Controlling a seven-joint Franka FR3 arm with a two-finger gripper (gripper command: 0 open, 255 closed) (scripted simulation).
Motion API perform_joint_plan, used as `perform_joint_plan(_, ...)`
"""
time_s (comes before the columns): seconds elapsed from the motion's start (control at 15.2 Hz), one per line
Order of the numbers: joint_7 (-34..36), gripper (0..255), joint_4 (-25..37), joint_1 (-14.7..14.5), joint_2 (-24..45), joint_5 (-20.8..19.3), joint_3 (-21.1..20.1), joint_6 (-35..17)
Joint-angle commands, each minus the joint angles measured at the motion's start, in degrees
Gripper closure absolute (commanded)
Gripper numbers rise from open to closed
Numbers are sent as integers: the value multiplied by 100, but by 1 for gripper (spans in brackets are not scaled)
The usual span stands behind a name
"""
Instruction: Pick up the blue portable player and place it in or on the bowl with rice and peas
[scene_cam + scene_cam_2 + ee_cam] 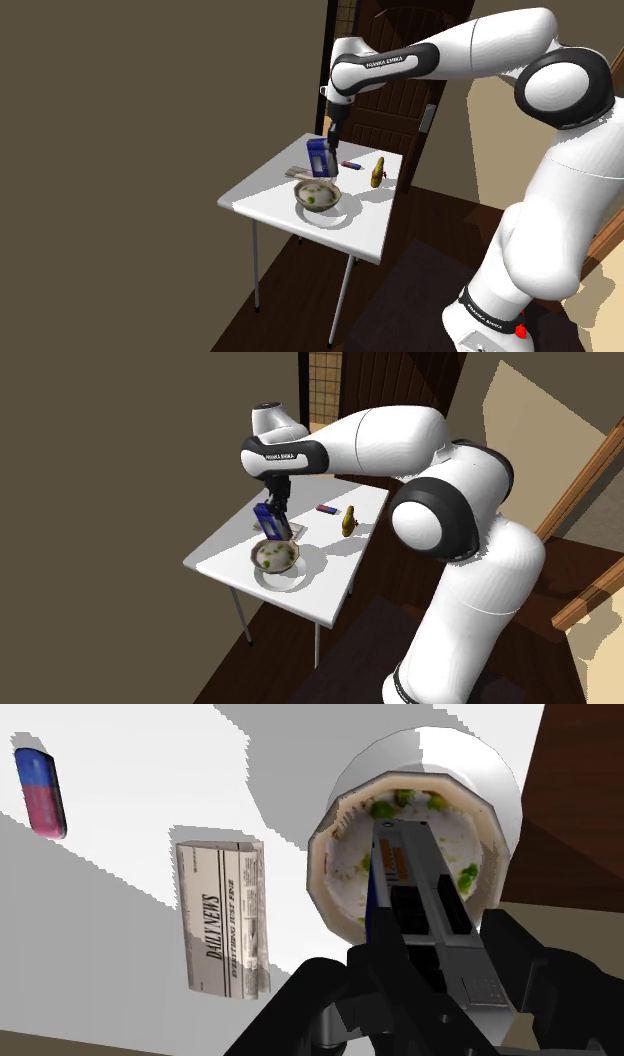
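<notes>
The jaws are clenched on the blue portable player [405,879], gripping the slim device by one end so that its free end points down over the bowl of rice and peas [322,854]. In the shoulder view the player hangs just above the bowl, apart from the food and tilted rather than level. The bowl sits on a white plate [338,218] towards the near edge of the white counter [265,195]. The placement looks close, and the risks lie in the release. Let go from this height and tilt, the long player would likely land end-first, then tip over the rim and slide out onto the counter. It could come down on the folded Daily News newspaper [222,919] just beside the bowl. A lower approach has its own hazard: pressing the device against the rim could shove the bowl across its plate, or nudge both towards the counter's edge. A jaw catching on the casing as the jaws part could also drag the player back out. The small blue-and-red capsule-shaped object [350,164] and the olive-yellow bottle-shaped object [378,172] stand well apart on the far side and seem out of harm's way.
</notes>
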State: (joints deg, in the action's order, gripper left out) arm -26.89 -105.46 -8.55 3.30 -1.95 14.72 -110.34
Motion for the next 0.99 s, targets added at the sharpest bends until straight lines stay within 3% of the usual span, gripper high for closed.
perform_joint_plan(0.0, -4, 255, -135, 4, 14, 3, 3, -156)
perform_joint_plan(0.66, -12, 255, -676, 16, 207, 48, 5, -884)
perform_joint_plan(0.92, -12, 255, -676, 15, 207, 48, 6, -884)
